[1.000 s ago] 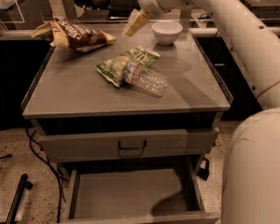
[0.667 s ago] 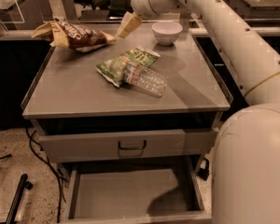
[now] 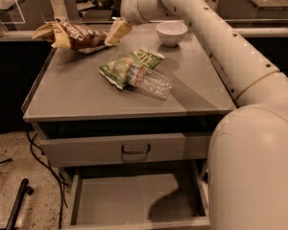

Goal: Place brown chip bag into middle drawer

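Note:
The brown chip bag [image 3: 74,35] lies crinkled at the far left corner of the cabinet top, its tan ends sticking out. My gripper [image 3: 118,31] hangs from the arm that reaches in from the right and sits right at the bag's right end, high over the top. The middle drawer [image 3: 134,198] is pulled out at the bottom of the view, its flat grey floor bare and partly in the arm's shadow.
A green chip bag [image 3: 127,66] and a clear water bottle [image 3: 151,82] lie together mid-top. A white bowl [image 3: 172,32] stands at the back right. A grey drawer front with a black handle [image 3: 135,150] sits above the open drawer. Cables run on the floor at the left.
My gripper has moved left and slightly down, from beside the white bowl to the right end of the brown chip bag. The bags, bottle and bowl have not moved.

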Controlling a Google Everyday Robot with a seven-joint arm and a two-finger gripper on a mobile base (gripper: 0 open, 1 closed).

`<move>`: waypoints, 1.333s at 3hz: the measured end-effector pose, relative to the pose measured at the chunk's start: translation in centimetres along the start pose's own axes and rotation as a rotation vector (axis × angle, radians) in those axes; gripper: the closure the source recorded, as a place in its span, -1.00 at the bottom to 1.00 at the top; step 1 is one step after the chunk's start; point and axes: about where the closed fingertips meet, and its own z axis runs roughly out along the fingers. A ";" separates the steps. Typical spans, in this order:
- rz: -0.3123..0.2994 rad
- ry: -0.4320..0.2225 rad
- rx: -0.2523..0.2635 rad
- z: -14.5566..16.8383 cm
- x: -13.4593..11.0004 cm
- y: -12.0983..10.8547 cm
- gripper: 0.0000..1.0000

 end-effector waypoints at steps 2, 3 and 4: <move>0.052 0.007 0.003 3.6 0.2 2.2 -1.00; 0.015 0.043 0.001 3.2 0.2 2.5 -1.00; -0.025 0.072 0.004 4.0 1.2 3.1 -1.00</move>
